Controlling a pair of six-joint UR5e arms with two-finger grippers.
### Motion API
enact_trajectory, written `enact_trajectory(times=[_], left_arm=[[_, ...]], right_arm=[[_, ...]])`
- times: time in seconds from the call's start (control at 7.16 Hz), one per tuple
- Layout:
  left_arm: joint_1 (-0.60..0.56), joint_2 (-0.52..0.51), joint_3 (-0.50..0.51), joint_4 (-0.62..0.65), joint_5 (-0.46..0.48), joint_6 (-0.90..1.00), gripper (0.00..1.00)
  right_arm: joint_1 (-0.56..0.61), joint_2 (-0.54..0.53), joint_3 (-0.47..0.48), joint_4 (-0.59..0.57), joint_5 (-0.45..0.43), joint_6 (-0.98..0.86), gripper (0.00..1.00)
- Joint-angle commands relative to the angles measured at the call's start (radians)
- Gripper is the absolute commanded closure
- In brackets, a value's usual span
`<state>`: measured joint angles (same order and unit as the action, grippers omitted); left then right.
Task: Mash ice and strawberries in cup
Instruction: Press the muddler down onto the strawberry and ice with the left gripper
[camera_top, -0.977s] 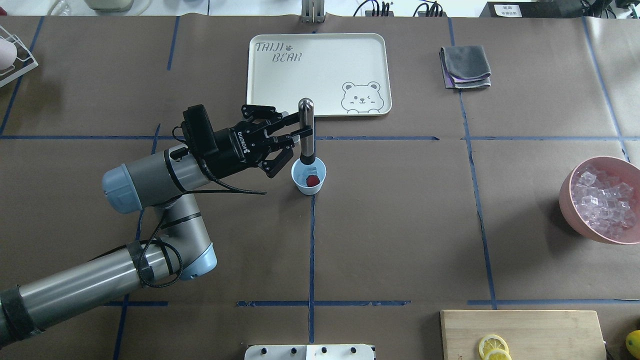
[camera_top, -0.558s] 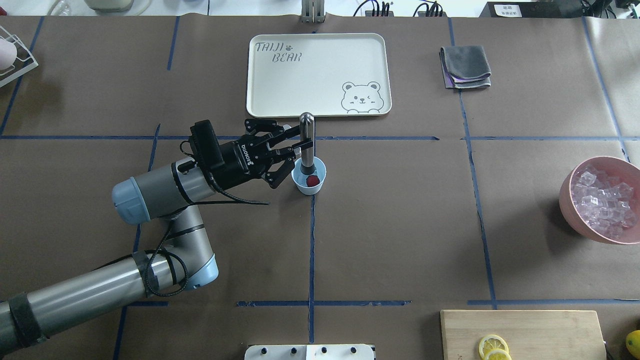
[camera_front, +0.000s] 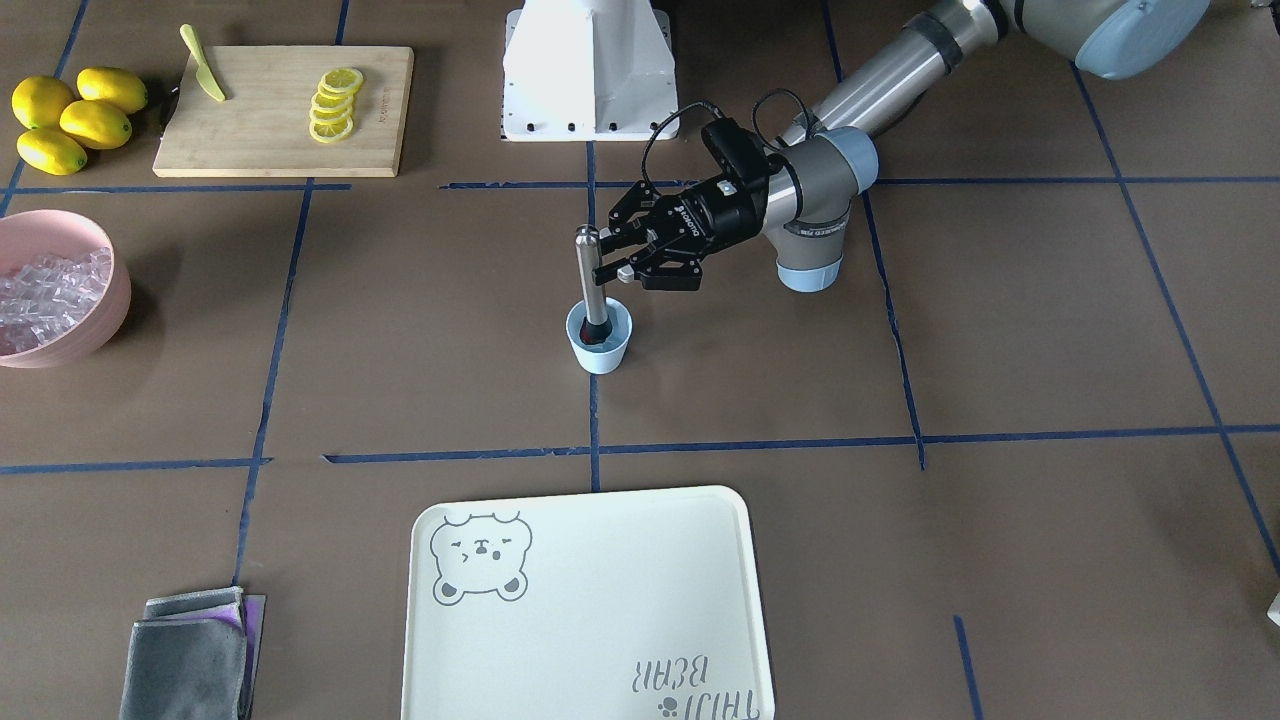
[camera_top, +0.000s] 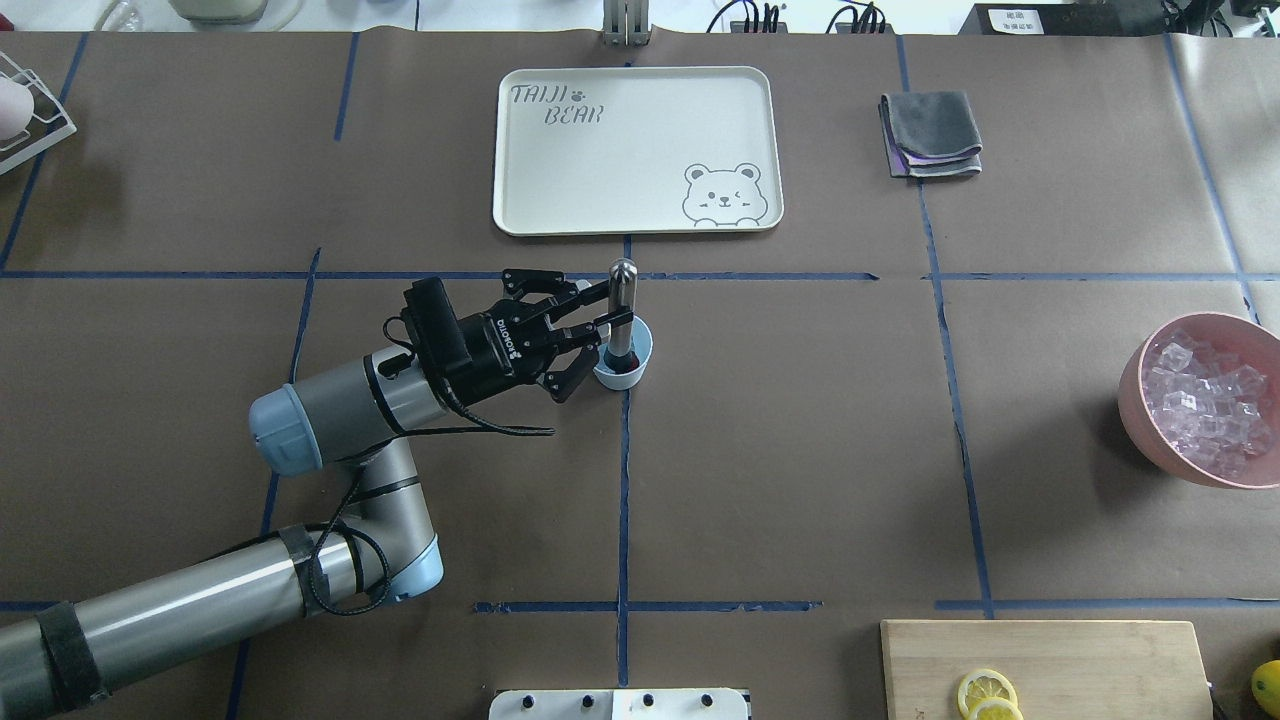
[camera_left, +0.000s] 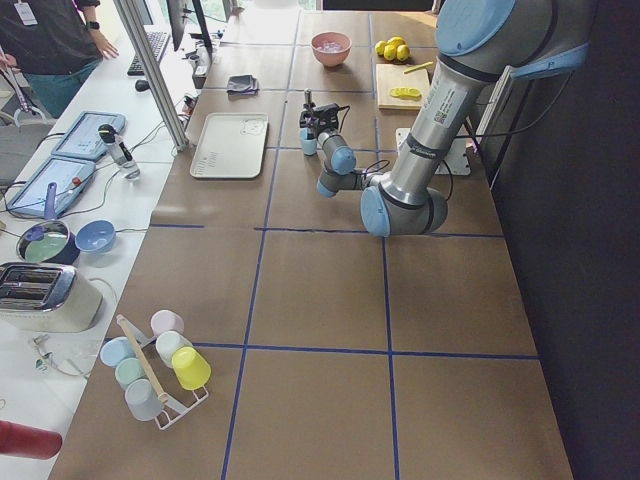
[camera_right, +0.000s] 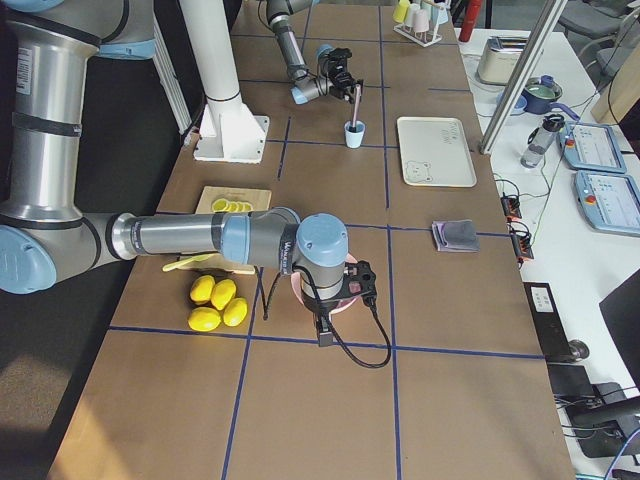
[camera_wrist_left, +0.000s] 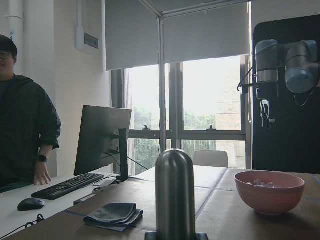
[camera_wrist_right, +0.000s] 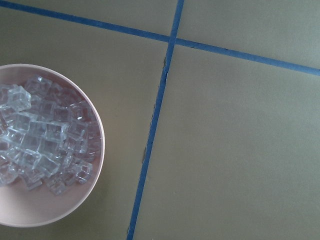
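left gripper (camera_top: 612, 306): fingers clamped on near-upright steel muddler (camera_top: 622, 290), tip inside tapered light-blue plastic cup (camera_top: 644, 345) at mid counter (camera_top: 800, 450) | front view: dark-red strawberry (camera_front: 598, 337) glimpsed at tip | left wrist view: muddler's smooth domed top | right wrist view: glassy ice (camera_wrist_right: 35, 145) cubes heaped in pink bowl (camera_wrist_right: 99, 131) | right gripper (camera_wrist_left: 264, 114): fingers open, above pink bowl

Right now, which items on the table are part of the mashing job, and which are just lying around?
In use: left end effector, steel muddler, cup, strawberry (mostly hidden under the muddler), ice, pink bowl.

Lying about: tray, folded cloth, cutting board, lemon slices, whole lemons, knife.
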<state>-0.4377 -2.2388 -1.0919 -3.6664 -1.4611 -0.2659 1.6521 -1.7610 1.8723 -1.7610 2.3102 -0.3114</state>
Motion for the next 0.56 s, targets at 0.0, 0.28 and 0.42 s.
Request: enact_trajectory(times=[0.0, 0.28, 0.42], left_arm=[[0.004, -0.001, 0.007, 0.0, 0.001, 0.002, 1.0], [-0.003, -0.008, -0.011, 0.0, -0.001, -0.003, 1.0], [-0.024, -0.007, -0.061, 0.008, -0.004, -0.016, 1.0]], right_arm=[[0.0, 0.0, 0.001, 0.0, 0.0, 0.0, 0.0], [0.0, 0.0, 0.001, 0.0, 0.0, 0.0, 0.01], [0.0, 0.0, 0.001, 0.0, -0.002, -0.002, 0.0]])
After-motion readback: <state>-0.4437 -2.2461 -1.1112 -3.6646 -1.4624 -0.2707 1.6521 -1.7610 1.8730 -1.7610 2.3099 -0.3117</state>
